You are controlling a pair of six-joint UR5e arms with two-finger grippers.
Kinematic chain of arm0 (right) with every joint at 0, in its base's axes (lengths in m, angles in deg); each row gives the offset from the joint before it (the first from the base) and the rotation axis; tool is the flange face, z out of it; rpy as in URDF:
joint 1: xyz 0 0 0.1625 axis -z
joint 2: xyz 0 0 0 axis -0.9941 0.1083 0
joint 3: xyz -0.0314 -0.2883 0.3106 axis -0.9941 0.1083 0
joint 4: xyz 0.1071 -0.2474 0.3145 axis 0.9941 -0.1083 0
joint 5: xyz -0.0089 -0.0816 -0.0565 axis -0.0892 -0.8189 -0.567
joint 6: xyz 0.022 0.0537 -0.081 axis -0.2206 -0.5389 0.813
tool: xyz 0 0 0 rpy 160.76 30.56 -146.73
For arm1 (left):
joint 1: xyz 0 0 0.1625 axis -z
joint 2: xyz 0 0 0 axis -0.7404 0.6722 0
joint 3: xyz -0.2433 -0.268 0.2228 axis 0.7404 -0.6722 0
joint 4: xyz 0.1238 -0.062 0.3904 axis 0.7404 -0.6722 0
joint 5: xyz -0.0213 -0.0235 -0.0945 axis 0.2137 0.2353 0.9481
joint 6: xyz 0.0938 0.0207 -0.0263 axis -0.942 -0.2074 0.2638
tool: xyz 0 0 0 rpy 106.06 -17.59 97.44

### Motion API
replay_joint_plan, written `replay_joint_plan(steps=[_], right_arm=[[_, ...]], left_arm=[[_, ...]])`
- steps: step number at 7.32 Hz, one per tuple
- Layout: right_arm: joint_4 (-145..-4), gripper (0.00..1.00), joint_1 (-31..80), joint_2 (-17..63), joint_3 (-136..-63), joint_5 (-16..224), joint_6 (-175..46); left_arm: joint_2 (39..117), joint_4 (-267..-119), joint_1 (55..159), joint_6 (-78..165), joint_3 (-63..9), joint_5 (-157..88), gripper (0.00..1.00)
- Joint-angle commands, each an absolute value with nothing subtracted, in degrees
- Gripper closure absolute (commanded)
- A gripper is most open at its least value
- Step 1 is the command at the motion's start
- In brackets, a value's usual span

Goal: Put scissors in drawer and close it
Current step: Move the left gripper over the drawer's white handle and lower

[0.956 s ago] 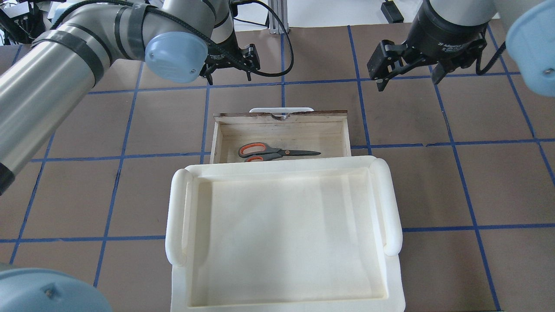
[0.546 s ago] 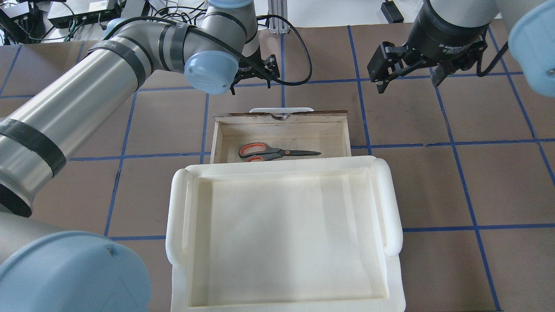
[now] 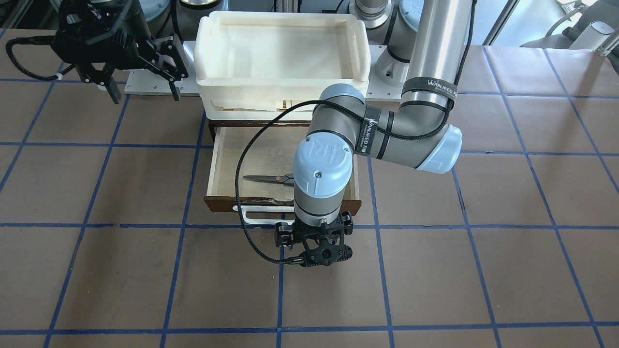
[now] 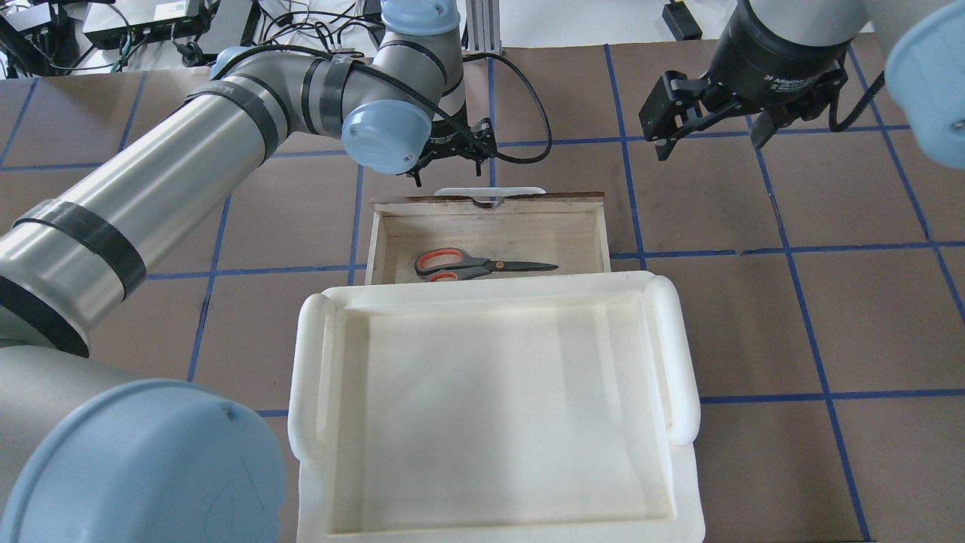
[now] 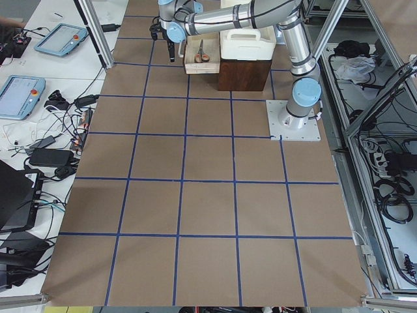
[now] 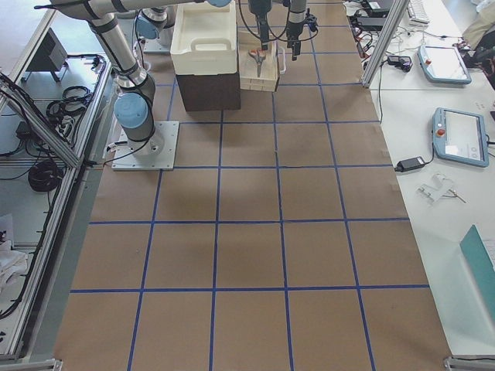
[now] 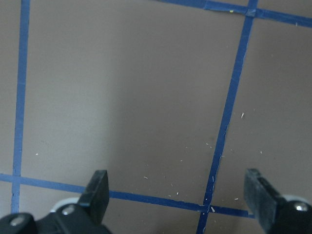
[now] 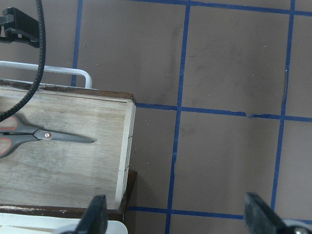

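In the front-facing view, the left arm (image 3: 323, 166) hid the handles of the scissors (image 3: 267, 179) at centre frame. Overhead, the cream tray (image 4: 490, 289) covered part of the lower loop.

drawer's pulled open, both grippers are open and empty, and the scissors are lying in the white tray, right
Not quite. The scissors lie in the open drawer, not the white tray above it, as the overhead view shows. The rest holds: left gripper and right gripper are open and empty.
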State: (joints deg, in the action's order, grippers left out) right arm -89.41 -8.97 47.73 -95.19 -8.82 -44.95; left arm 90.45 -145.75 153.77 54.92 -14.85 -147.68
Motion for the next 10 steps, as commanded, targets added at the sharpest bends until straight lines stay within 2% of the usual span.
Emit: replay_joint_plan(steps=[1,10], right_arm=[[-89.51,0.0,-8.94,47.69,-95.19,-8.73,-45.21],[-88.9,0.0,-8.94,47.6,-95.19,-10.22,-49.05]], left_arm=[[90.29,-148.72,153.76,54.96,-14.81,-147.49,0.0],[87.83,-156.1,153.67,55.05,-14.81,-145.9,0.0]])
